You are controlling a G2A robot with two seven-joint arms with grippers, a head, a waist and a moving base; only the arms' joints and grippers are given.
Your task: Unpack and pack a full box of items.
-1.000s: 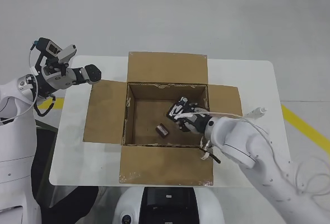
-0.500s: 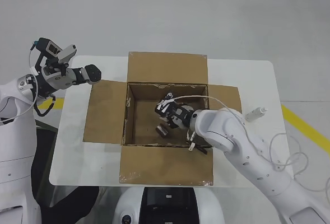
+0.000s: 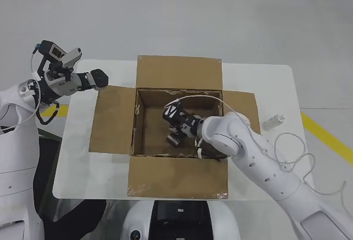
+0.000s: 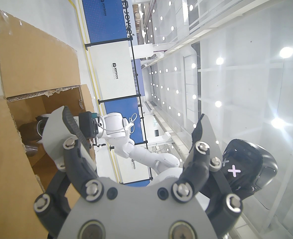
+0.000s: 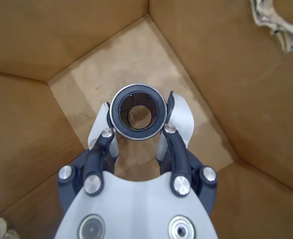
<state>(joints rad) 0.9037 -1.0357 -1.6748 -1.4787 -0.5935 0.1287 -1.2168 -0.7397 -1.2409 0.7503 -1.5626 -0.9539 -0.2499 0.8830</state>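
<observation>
Box floor [image 5: 126, 60] | right fingers [image 5: 180, 110] moved left, now clamped on black-rimmed tube [image 5: 138, 90] | left fingers [image 4: 59, 123] apart

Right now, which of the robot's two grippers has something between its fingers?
The right gripper, down inside the cardboard box, closed on a black-rimmed hollow cylinder; the left gripper is open and empty, outside the box.

A large factory hall. Beyond the left tool [image 4: 134, 118] rises a high white ceiling [image 4: 236, 50] with rows of round lamps [image 4: 219, 61]. Blue and white partition panels [image 4: 104, 11] stand farther off. A yellow line [image 3: 327, 144] marks the grey floor [image 3: 164, 24] beside the table [image 3: 266, 78].
</observation>
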